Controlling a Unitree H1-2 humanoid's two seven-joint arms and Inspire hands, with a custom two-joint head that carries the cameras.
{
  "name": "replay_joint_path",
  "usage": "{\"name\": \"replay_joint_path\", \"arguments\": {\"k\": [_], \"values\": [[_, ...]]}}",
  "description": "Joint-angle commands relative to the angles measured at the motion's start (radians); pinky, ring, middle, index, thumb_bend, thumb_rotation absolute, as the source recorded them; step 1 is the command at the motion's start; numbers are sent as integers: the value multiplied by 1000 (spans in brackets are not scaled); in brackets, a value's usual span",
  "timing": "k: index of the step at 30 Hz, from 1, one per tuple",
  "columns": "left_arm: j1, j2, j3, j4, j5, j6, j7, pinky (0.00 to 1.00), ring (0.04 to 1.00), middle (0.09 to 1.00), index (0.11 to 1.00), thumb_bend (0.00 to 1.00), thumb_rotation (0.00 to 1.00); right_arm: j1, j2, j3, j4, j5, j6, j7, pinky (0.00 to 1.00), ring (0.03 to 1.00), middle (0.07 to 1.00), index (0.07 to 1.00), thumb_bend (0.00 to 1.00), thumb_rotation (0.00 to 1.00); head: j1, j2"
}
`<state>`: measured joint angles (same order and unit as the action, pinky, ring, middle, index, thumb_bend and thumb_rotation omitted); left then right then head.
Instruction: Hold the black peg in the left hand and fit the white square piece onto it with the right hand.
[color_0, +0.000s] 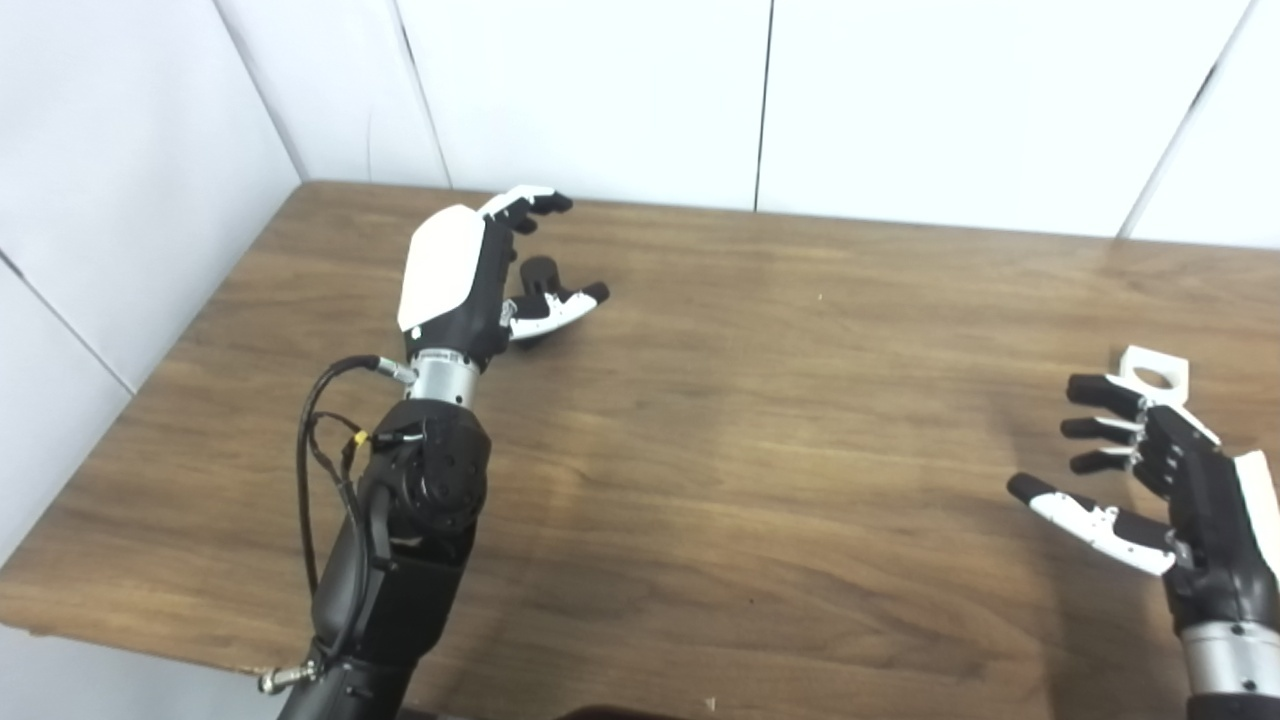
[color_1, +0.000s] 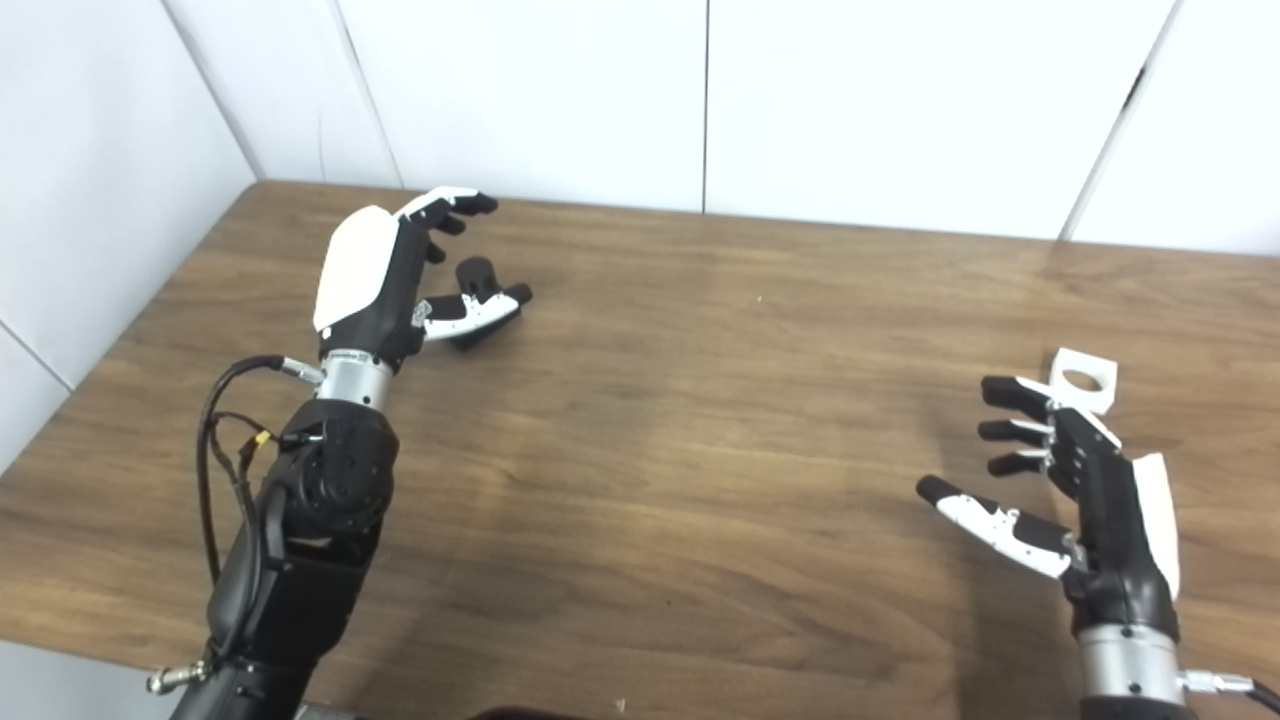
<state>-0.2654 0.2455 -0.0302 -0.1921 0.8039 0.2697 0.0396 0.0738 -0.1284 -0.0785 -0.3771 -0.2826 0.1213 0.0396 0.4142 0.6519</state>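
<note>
The black peg (color_0: 541, 272) stands on the table at the far left, partly hidden between the spread fingers and thumb of my left hand (color_0: 480, 270). That hand is open around the peg and I cannot tell whether it touches it. The white square piece (color_0: 1156, 373) with a round hole lies flat at the right side of the table. My right hand (color_0: 1150, 480) hovers open just in front of the piece, fingers pointing left, holding nothing.
The wooden table (color_0: 760, 430) spans the view, with white wall panels behind and to the left. Its near edge runs along the bottom left. Cables (color_0: 320, 450) loop off my left forearm.
</note>
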Motion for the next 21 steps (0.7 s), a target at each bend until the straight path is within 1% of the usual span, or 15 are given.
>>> {"name": "replay_joint_path", "arguments": {"k": [1, 3, 7, 9, 10, 13, 16, 18, 21], "values": [[-61, 35, 3, 6, 50, 5, 34, 600, 753, 799, 716, 702, 277, -3, -16, 2, -45, 4, -21, -4, 521, 657, 739, 713, 632, 0, -2, 0], [-72, 44, 0, 27, 74, 12, 43, 584, 766, 821, 719, 717, 285, -2, -15, 2, -46, 8, -20, -3, 521, 657, 739, 712, 631, 0, -4, 1], [-87, 59, -7, 71, 126, 29, 73, 622, 865, 931, 754, 751, 316, 2, -15, 2, -50, 7, -11, -1, 525, 661, 743, 717, 633, 0, -10, 2], [-92, 62, -9, 90, 152, 39, 91, 687, 917, 978, 764, 772, 339, 4, -16, 1, -51, 7, -10, -1, 524, 660, 743, 718, 634, 0, -10, 2], [-94, 62, -9, 99, 162, 46, 97, 770, 955, 995, 769, 781, 367, 4, -16, 0, -52, 6, -9, -1, 515, 654, 741, 716, 632, 0, -10, 2], [-101, 61, -10, 122, 177, 67, 96, 830, 987, 1000, 776, 794, 394, 2, -18, 0, -56, 2, -3, -1, 511, 650, 737, 713, 631, 0, -8, 2], [-112, 64, -12, 145, 168, 89, 78, 880, 999, 1000, 772, 831, 371, 1, -18, -2, -55, 11, -9, -1, 502, 648, 737, 714, 630, 0, -11, 1], [-118, 68, -16, 160, 163, 101, 67, 892, 1000, 1000, 756, 846, 367, 2, -17, -2, -55, 14, -11, -2, 499, 645, 736, 713, 633, 0, -12, 1], [-125, 75, -28, 180, 166, 123, 48, 906, 1000, 1000, 738, 863, 392, 3, -15, -1, -57, 11, -13, -4, 497, 640, 733, 709, 637, 0, -14, 3]]}}
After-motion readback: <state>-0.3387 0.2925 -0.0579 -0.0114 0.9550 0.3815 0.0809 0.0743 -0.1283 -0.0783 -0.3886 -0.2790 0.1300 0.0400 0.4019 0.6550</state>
